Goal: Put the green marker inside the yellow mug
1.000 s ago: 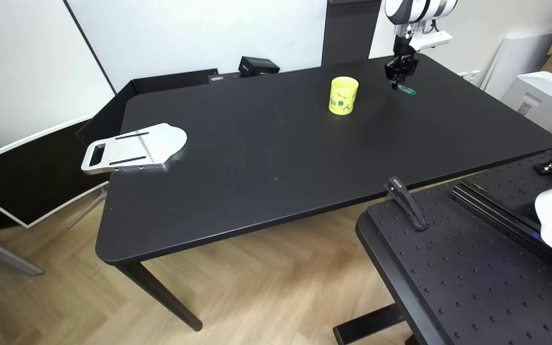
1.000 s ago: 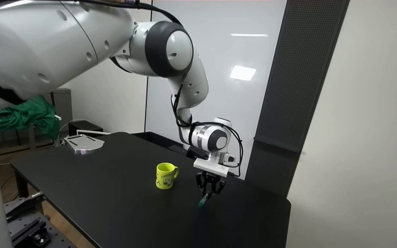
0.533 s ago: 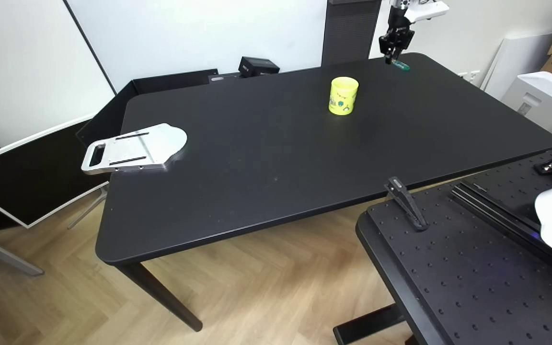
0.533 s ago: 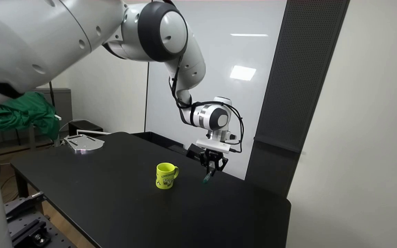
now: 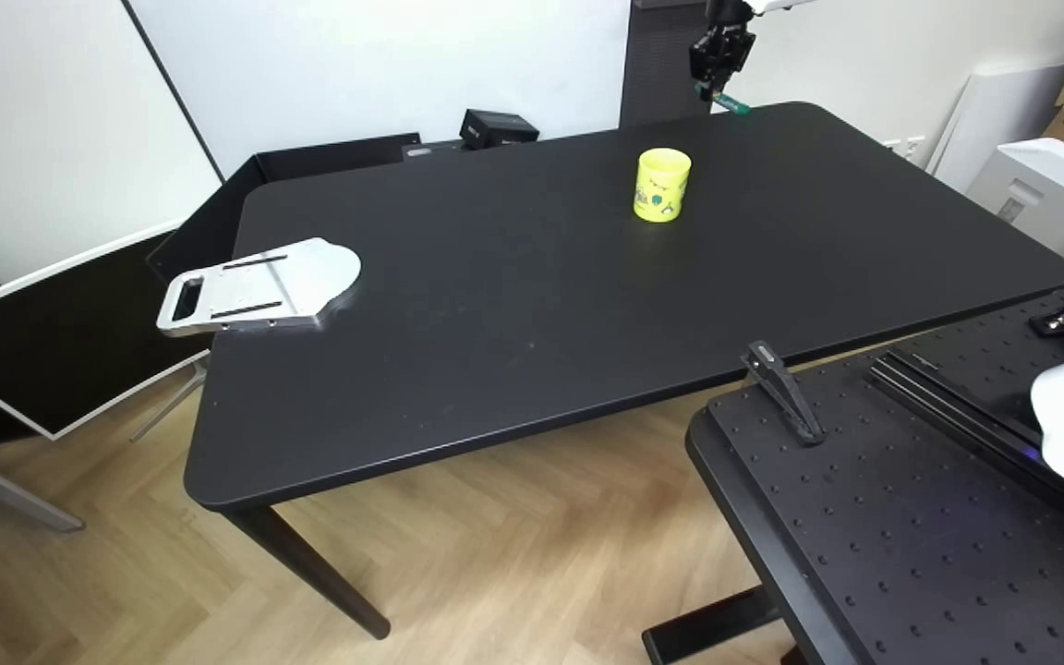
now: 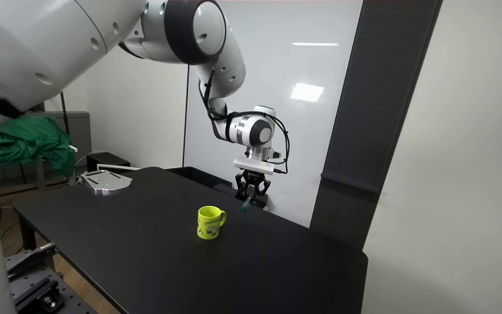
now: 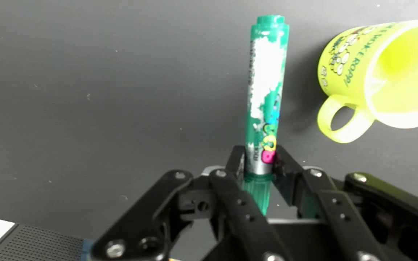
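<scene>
Black table (image 5: 449, 314) bears an upright yellow mug (image 6: 208, 223); claw (image 7: 259, 159) clamps the green marker (image 7: 268, 79)

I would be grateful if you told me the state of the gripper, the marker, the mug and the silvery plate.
Gripper: shut on the green marker
Green marker: held clear of the black table
Yellow mug: upright, marker not inside
Silvery plate: flat, overhanging the table's edge

arm (image 6: 230, 72) bent, fingers (image 7: 286, 168) clamped and pointing down
</scene>
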